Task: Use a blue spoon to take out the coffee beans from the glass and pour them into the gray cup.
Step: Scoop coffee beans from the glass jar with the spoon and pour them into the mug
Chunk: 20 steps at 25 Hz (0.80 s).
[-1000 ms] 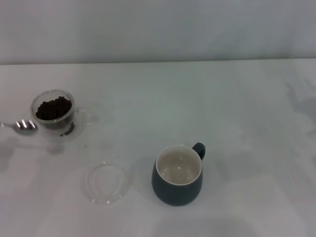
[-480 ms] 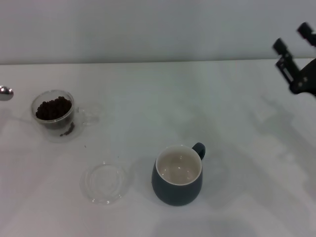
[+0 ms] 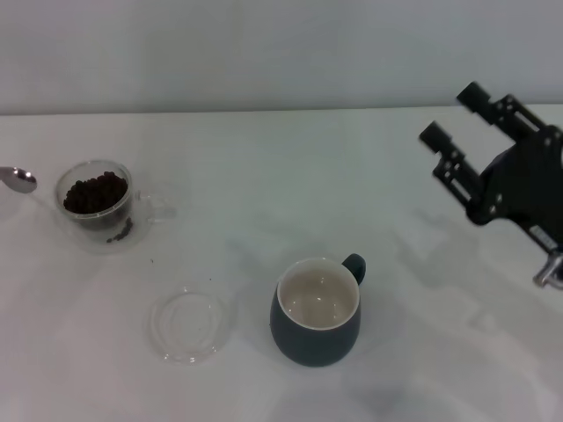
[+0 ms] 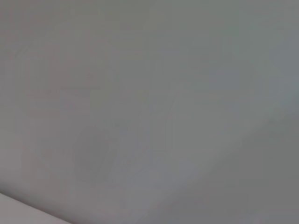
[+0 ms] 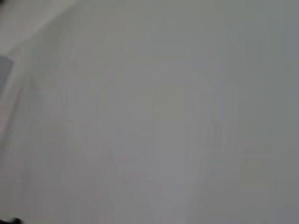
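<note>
The glass (image 3: 95, 204) stands at the table's far left, filled with dark coffee beans (image 3: 95, 191). Just left of it, at the picture's edge, the shiny bowl of the blue spoon (image 3: 18, 179) shows, level with the glass's rim; its handle and my left gripper are out of view. The gray cup (image 3: 317, 313), cream inside with nothing in it, stands near the front centre, handle to the back right. My right gripper (image 3: 455, 114) hangs open above the table's right side, far from the cup. Both wrist views show only plain grey surface.
A flat round clear dish (image 3: 186, 326) lies between the glass and the gray cup, toward the front. A few dark specks (image 3: 151, 260) dot the white table (image 3: 264, 176) near the glass. A pale wall rises behind the table's back edge.
The spoon bowl rose from beside the glass's lower left to the picture's left edge near rim height. My right arm came in from the right and moved left and toward the front.
</note>
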Each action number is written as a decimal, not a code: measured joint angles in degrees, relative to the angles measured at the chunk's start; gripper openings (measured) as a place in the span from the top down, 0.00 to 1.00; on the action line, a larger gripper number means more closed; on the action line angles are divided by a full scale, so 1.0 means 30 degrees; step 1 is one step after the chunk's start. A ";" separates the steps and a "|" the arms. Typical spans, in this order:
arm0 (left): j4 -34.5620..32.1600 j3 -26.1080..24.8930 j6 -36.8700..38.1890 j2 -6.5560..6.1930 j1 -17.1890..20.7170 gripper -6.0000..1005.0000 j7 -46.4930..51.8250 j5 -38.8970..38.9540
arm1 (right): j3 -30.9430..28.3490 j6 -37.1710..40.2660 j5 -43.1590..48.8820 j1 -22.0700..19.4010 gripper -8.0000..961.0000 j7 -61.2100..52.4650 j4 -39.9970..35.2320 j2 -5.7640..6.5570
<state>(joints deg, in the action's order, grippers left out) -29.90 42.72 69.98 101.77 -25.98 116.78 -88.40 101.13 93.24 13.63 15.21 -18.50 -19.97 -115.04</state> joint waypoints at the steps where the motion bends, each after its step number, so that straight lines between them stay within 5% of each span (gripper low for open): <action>1: -0.0110 -0.0024 -0.0264 -0.0007 -0.0185 0.86 0.0106 -0.0403 | 0.0302 0.0220 -0.0001 -0.0007 0.42 0.0000 0.0006 0.0000; 20: -0.0525 0.0086 -0.1611 0.0297 -0.2469 0.86 0.0135 -0.4416 | 0.2324 0.2511 -0.0319 -0.0272 0.42 -0.0748 0.1163 -0.0062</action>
<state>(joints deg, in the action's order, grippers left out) -31.47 42.98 65.14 102.66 -33.39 117.18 -101.64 108.10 100.77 12.67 14.39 -20.75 -16.49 -115.23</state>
